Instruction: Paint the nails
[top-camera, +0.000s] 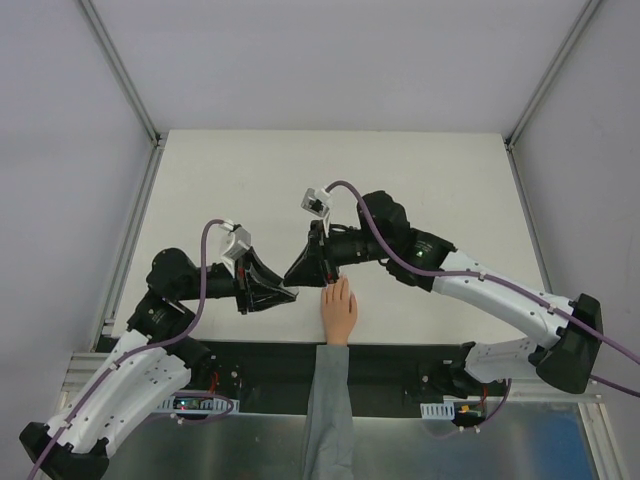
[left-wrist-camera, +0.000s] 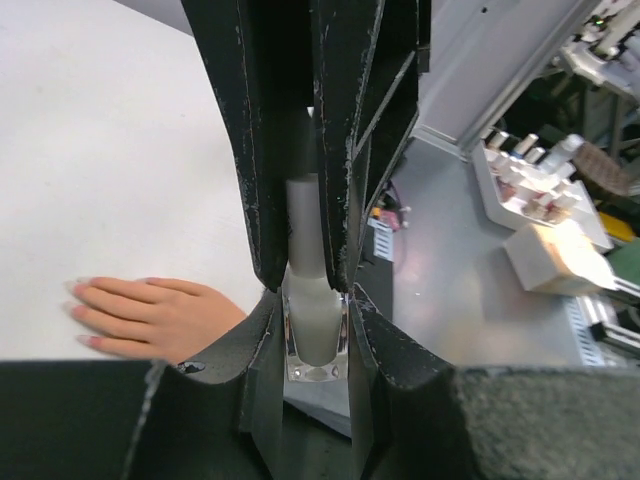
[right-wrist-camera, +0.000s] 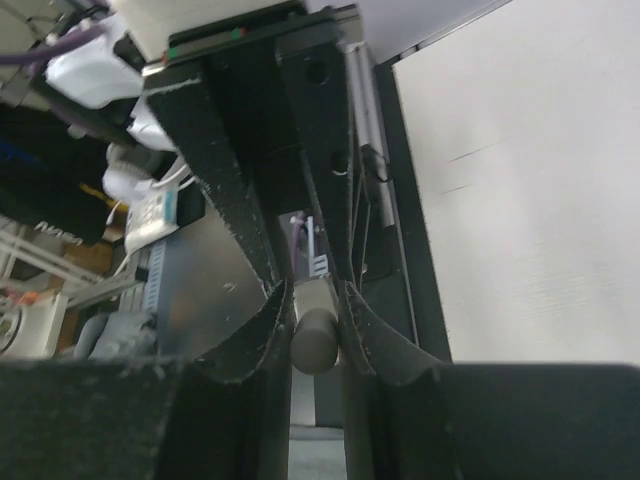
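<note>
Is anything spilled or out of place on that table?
Nothing stands out. The hand lies flat on the table, no spill shows; left fingers pinch a clear nail polish bottle, right fingers a grey cap.

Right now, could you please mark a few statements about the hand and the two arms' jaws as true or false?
1. The small peach-coloured hand with a grey sleeve lies palm down on the white table. True.
2. The left arm's jaws stand open and empty. False: they are shut on a clear nail polish bottle.
3. The right arm's jaws grip a small grey cylinder. True.
4. The hand rests at the table's far edge. False: it lies at the near edge, between the two arms.
</note>
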